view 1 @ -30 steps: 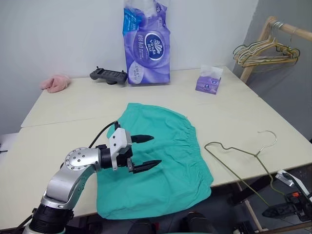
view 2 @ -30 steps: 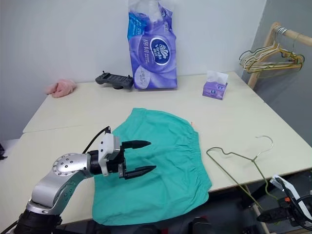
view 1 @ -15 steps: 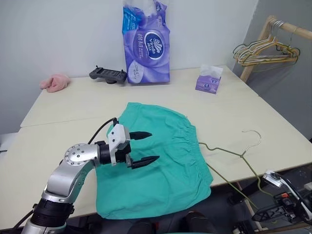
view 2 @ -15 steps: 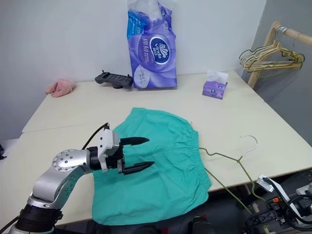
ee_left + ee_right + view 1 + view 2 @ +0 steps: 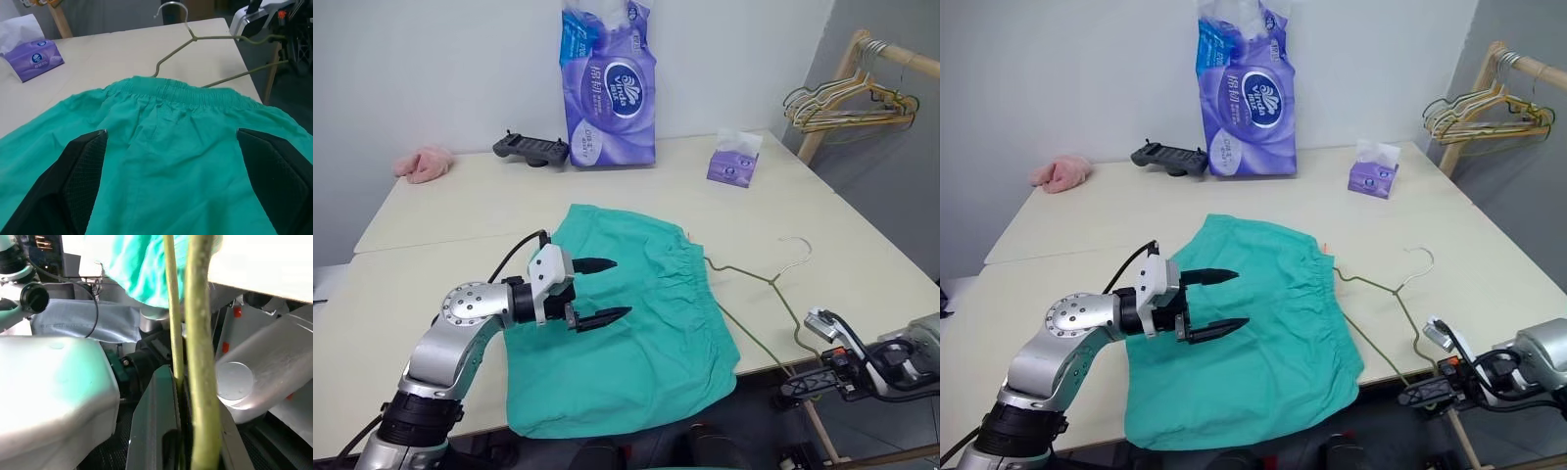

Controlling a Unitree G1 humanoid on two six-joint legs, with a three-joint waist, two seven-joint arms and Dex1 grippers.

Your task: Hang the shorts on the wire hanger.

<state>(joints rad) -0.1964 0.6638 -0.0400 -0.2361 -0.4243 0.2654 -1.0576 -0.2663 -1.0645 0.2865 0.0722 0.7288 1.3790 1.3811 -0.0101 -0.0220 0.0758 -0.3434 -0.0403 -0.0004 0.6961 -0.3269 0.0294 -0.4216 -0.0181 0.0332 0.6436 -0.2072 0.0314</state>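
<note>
— Where did things stand?
— The shorts (image 5: 636, 333) lay flat on the table (image 5: 440, 245), waistband toward the wire hanger (image 5: 759, 294), whose near shoulder touched that band. The right gripper (image 5: 1430, 394) was clamped on the hanger's low end beyond the table edge; the left gripper (image 5: 592, 292) hovered over the cloth, jaws wide, empty.
— And the step?
— Probably feeding wire under the waistband — it needed a low, level slide while the left lifted the elastic
</note>
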